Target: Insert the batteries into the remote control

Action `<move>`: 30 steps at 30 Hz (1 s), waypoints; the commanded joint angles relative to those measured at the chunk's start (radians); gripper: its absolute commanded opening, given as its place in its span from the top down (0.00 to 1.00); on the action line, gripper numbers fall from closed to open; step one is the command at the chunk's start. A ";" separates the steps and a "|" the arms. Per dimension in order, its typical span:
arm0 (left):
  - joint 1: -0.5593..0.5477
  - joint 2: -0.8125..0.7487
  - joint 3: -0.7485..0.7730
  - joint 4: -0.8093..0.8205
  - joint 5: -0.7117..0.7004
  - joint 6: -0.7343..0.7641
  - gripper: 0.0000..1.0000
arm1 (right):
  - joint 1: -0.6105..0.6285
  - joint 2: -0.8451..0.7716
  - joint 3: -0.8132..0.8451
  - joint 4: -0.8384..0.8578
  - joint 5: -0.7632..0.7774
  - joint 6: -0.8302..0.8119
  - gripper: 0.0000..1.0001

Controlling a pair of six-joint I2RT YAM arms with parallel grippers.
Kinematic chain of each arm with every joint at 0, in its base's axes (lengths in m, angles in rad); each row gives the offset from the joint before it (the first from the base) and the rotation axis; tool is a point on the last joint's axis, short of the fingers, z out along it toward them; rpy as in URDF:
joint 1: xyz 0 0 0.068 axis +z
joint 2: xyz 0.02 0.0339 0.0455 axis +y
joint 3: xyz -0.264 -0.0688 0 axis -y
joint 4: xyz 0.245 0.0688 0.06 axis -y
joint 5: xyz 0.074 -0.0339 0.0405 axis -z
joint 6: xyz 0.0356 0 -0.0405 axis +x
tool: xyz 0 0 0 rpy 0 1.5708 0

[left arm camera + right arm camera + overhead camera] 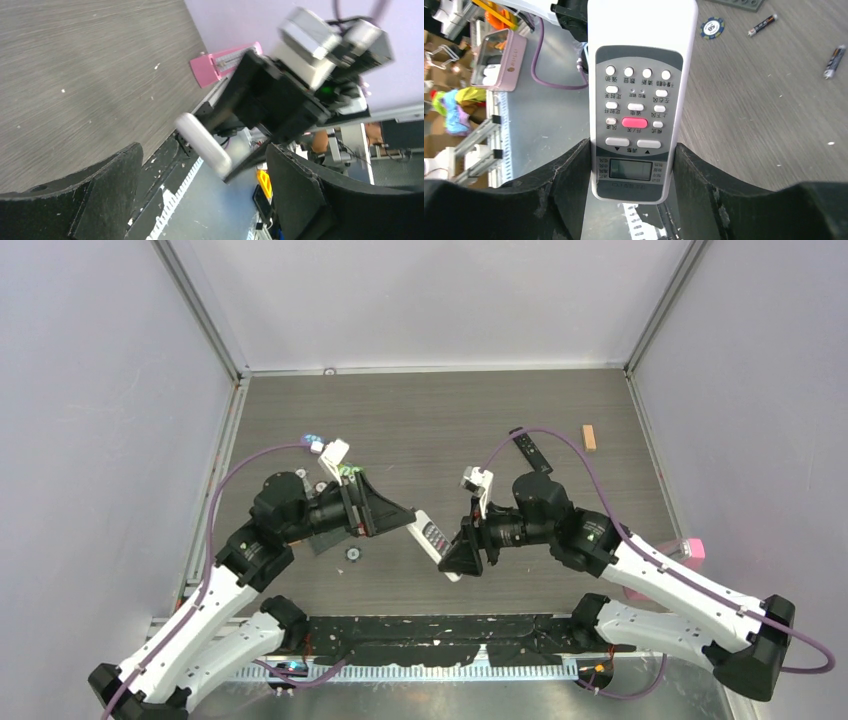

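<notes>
End effector [631,150], seemingly level, around remote [640,65]

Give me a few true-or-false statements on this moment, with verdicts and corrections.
1. The right end effector grips the white remote, button face towards its wrist camera. True.
2. The left end effector is shut on a battery. False: it is open and holds nothing.
3. Two batteries lie loose on the table. True.
4. The poker chip rests on top of the remote. False: it lies on the table near the batteries, apart from the remote.
</notes>
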 commanded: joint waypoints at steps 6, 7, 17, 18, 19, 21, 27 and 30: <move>-0.040 0.079 0.026 -0.087 -0.120 -0.107 0.32 | 0.161 0.021 0.139 -0.088 0.308 -0.156 0.75; -0.045 0.087 0.029 -0.085 -0.110 -0.115 0.32 | 0.165 0.028 0.149 -0.096 0.325 -0.171 0.75; -0.071 0.094 -0.055 -0.045 -0.067 -0.209 0.41 | 0.190 0.100 0.200 -0.136 0.423 -0.235 0.74; -0.071 0.094 -0.064 -0.037 -0.069 -0.217 0.45 | 0.192 0.103 0.201 -0.139 0.423 -0.245 0.74; -0.070 0.096 -0.073 -0.026 -0.068 -0.224 0.49 | 0.194 0.108 0.204 -0.146 0.425 -0.248 0.74; -0.070 0.106 -0.082 -0.012 -0.058 -0.232 0.56 | 0.195 0.112 0.204 -0.156 0.426 -0.262 0.74; -0.072 0.130 -0.115 0.070 -0.030 -0.294 0.53 | 0.211 0.109 0.207 -0.164 0.384 -0.294 0.73; -0.075 0.136 -0.129 0.113 -0.029 -0.323 0.50 | 0.215 0.121 0.204 -0.165 0.385 -0.296 0.73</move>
